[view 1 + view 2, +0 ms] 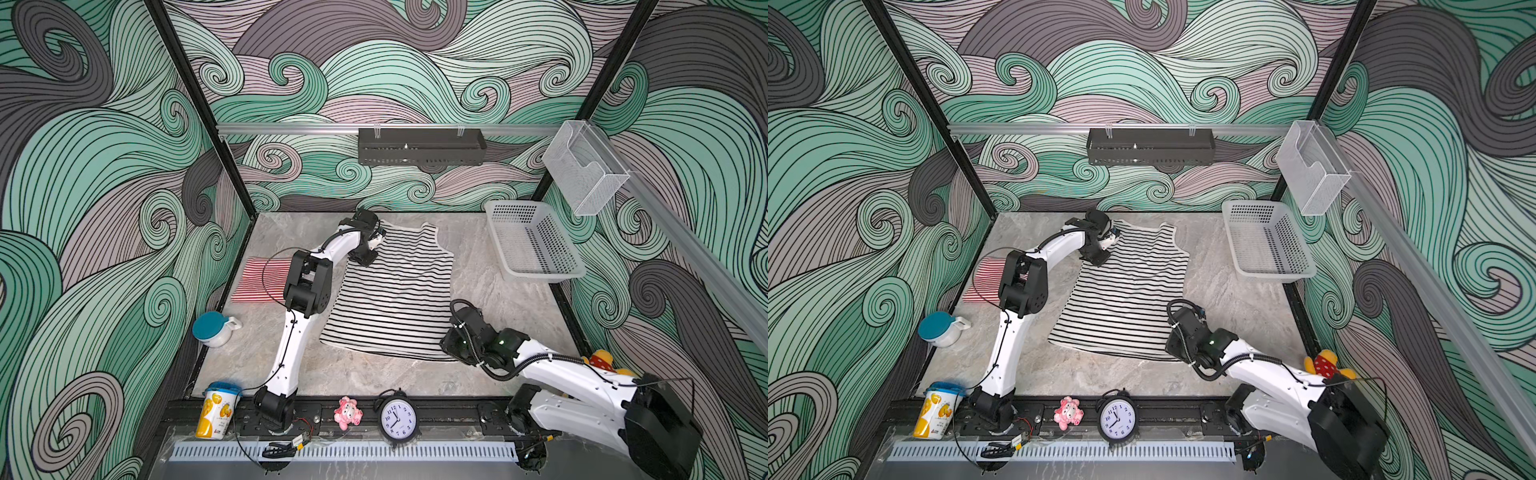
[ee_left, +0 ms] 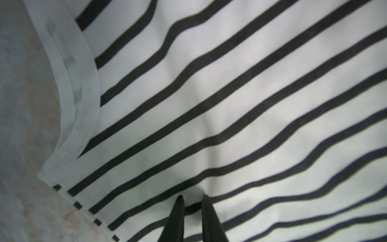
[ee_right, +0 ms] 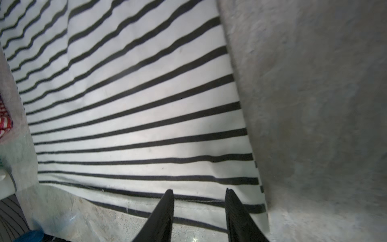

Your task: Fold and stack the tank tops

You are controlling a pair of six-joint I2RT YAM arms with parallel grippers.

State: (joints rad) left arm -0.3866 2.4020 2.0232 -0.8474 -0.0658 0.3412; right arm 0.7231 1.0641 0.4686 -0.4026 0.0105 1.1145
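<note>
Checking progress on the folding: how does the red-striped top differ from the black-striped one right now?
The red-striped top is folded into a small rectangle; the black-striped top lies spread open, full length. The red-striped top sits at the left edge of the table, the black-striped top mid-table. Red stripes are narrower than black. Both are striped with white.

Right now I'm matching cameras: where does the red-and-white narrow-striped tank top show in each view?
In a top view: red-and-white narrow-striped tank top, left of the black-and-white wide-striped tank top.
In a top view: same spot.
Left wrist: not in it.
Right wrist: sliver at the picture's edge.
Shared landmark: the black-and-white top, in all four.
</note>
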